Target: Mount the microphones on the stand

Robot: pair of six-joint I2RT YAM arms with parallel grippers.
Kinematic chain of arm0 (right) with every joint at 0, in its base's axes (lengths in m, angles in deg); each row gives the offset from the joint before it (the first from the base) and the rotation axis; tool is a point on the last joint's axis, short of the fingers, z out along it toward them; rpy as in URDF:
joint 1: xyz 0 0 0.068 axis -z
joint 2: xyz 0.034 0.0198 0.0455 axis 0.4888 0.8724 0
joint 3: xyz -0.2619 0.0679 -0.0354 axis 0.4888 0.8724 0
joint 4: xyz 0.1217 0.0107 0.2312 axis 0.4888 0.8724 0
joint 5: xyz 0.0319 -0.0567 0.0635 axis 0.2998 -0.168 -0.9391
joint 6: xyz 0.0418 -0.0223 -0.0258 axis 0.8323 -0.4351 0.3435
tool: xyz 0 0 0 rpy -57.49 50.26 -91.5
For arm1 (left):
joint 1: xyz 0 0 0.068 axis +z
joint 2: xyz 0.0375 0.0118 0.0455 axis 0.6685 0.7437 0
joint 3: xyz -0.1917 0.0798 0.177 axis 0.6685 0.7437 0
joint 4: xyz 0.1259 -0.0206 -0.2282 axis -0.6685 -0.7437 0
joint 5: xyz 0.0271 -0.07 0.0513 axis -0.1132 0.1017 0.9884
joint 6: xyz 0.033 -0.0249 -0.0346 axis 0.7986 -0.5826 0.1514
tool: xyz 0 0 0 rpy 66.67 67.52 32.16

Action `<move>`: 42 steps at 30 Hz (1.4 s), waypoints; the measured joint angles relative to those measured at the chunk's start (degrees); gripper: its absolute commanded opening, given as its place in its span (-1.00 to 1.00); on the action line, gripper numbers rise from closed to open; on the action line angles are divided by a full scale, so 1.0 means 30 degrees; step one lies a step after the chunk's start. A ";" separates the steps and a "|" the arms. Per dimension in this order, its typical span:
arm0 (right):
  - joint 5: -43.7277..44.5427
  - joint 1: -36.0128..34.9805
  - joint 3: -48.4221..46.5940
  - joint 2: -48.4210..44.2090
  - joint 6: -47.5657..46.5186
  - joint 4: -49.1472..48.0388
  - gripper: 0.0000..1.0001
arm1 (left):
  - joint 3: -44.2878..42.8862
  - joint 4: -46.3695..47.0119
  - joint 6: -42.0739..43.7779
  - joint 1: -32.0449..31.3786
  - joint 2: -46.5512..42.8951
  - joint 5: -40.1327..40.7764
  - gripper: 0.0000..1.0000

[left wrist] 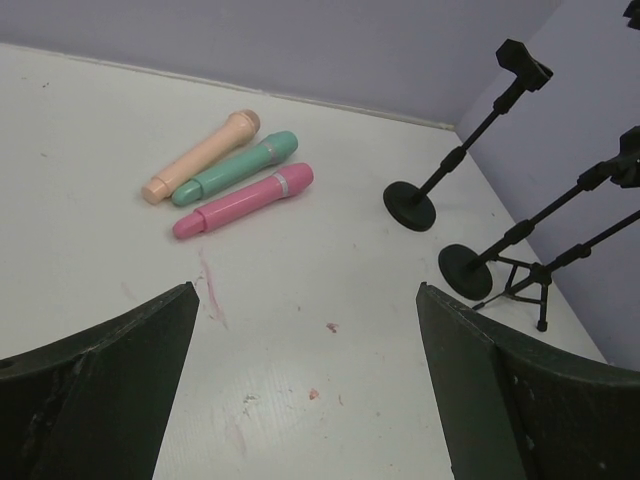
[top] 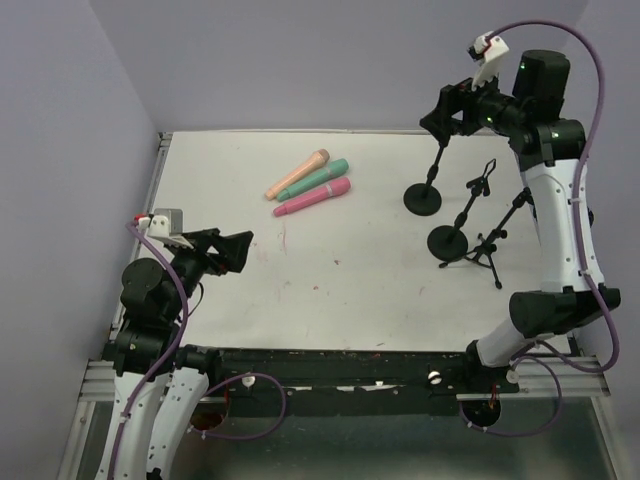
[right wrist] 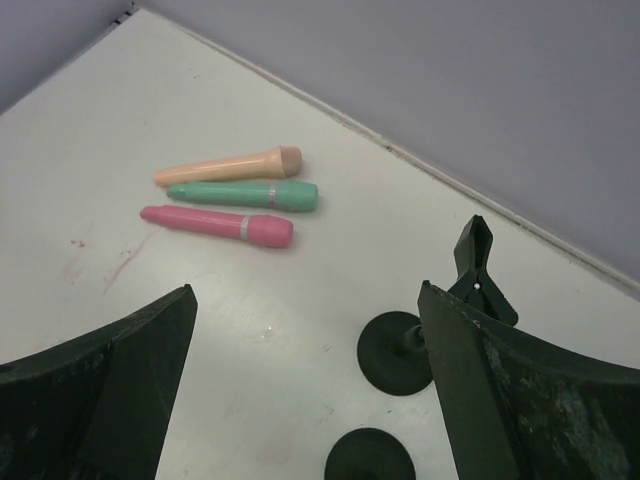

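With left gripper [top: 240,251] and right gripper [top: 446,110] spread empty, the slim pastel plastic microphones [top: 318,180], upper centre, look light, stiff and slick, so pinch mid-barrel.

The white table [top: 330,290] bears faint reddish smudges [left wrist: 210,290] just ahead of the left pincer [top: 243,250]. Farther ahead of it lie the peach microphone [top: 297,174], green microphone [top: 313,180] and pink microphone [top: 312,197], side by side. Beneath the right pincer [top: 440,118] stands a round-base stand [top: 424,198], then a second round-base stand [top: 447,241] and a tripod stand [top: 487,255].
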 measured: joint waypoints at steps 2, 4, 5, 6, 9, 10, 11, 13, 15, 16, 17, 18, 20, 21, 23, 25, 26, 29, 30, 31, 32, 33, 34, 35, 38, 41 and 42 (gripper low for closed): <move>0.1282 -0.0546 -0.0233 0.0874 -0.0058 0.0007 1.00 | 0.0102 -0.0007 -0.0022 0.0000 -0.0109 0.0007 0.97; 0.2659 -0.0663 -0.0554 0.1865 -0.0080 0.0000 1.00 | 0.0211 -0.0007 -0.0036 0.0000 -0.0138 0.0000 0.97; 0.3344 -0.0663 -0.0736 0.2368 -0.0073 0.0022 1.00 | 0.0291 -0.0007 -0.0044 0.0000 -0.0146 0.0000 0.97; 0.3920 -0.0648 -0.0933 0.2871 -0.0080 0.0022 1.00 | 0.0379 -0.0029 -0.0058 0.0000 -0.0146 0.0000 0.97; 0.5442 -0.0634 -0.1792 0.4386 -0.0087 0.0015 0.86 | 0.0656 -0.0022 -0.0058 0.0000 -0.0153 0.0000 0.97; 0.5880 -0.0634 -0.2011 0.4787 -0.0109 0.0000 0.79 | 0.0743 -0.0029 -0.0058 0.0000 -0.0146 0.0000 0.97; 0.6258 -0.0634 -0.2164 0.5122 -0.0138 -0.0022 0.74 | 0.0787 -0.0022 -0.0058 0.0000 -0.0146 0.0000 0.97; 0.6921 -0.0634 -0.2433 0.5668 -0.0168 -0.0073 0.64 | 0.0947 -0.0022 -0.0058 0.0000 -0.0146 0.0000 0.97; 0.7417 -0.0634 -0.2703 0.6178 -0.0182 -0.0138 0.54 | 0.1086 -0.0015 -0.0058 0.0000 -0.0146 -0.0007 0.97; 0.7533 -0.0634 -0.2805 0.6382 -0.0189 -0.0153 0.49 | 0.1144 -0.0015 -0.0058 0.0000 -0.0146 -0.0007 0.97; 0.7614 -0.0634 -0.2943 0.6615 -0.0189 -0.0153 0.44 | 0.1217 -0.0015 -0.0051 0.0000 -0.0146 -0.0015 0.97; 0.7665 -0.0634 -0.3060 0.6834 -0.0189 -0.0175 0.41 | 0.1282 -0.0015 -0.0051 0.0000 -0.0146 -0.0022 0.97; 0.7708 -0.0634 -0.3257 0.7264 -0.0270 -0.0168 0.21 | 0.1319 -0.0022 -0.0051 0.0000 -0.0131 -0.0036 0.97; 0.7715 -0.0641 -0.3315 0.7431 -0.0299 -0.0175 0.08 | 0.1319 -0.0015 -0.0044 0.0000 -0.0124 -0.0044 0.97; 0.7730 -0.0670 -0.3453 0.7759 -0.0357 -0.0153 -0.15 | 0.1319 -0.0007 -0.0044 0.0000 -0.0109 -0.0066 0.97; 0.7781 -0.0699 -0.3606 0.8029 -0.0488 -0.0204 -0.35 | 0.1319 0.0000 -0.0036 0.0000 -0.0073 -0.0073 0.97; 0.7803 -0.0750 -0.3650 0.8087 -0.0576 -0.0321 -0.39 | 0.1319 0.0022 -0.0036 0.0000 -0.0029 -0.0073 0.97; 0.7817 -0.0809 -0.3818 0.8109 -0.0641 -0.0335 -0.53 | 0.1319 0.0036 -0.0044 0.0000 0.0131 -0.0095 0.97; 0.7817 -0.0838 -0.3825 0.8109 -0.0656 -0.0321 -0.55 | 0.1319 0.0036 -0.0044 0.0000 0.0168 -0.0117 0.97; 0.7817 -0.0874 -0.3832 0.8116 -0.0685 -0.0321 -0.56 | 0.1319 0.0044 -0.0044 0.0000 0.0189 -0.0146 0.97; 0.7788 -0.0911 -0.3869 0.8116 -0.0707 -0.0299 -0.57 | 0.1319 0.0044 -0.0044 0.0000 0.0197 -0.0168 0.97; 0.7694 -0.0954 -0.3920 0.8116 -0.0743 -0.0219 -0.58 | 0.1319 0.0044 -0.0044 0.0000 0.0197 -0.0204 0.97; 0.7533 -0.0998 -0.3949 0.8109 -0.0787 -0.0146 -0.59 | 0.1319 0.0044 -0.0044 0.0000 0.0197 -0.0233 0.97; 0.7315 -0.1042 -0.3985 0.8102 -0.0816 -0.0073 -0.60 | 0.1319 0.0044 -0.0044 0.0000 0.0189 -0.0284 0.97; 0.5974 -0.1253 -0.4022 0.7854 -0.0984 0.0372 -0.60 | 0.1319 0.0044 -0.0029 0.0000 0.0146 -0.0466 0.97; 0.4218 -0.1872 -0.3606 0.6987 -0.1406 0.1144 -0.60 | 0.1333 0.0168 0.0095 0.0000 -0.0080 -0.0867 0.97; 0.3577 -0.2259 -0.3337 0.6521 -0.1603 0.1384 -0.60 | 0.1370 0.0335 0.0160 0.0000 -0.0189 -0.1115 0.97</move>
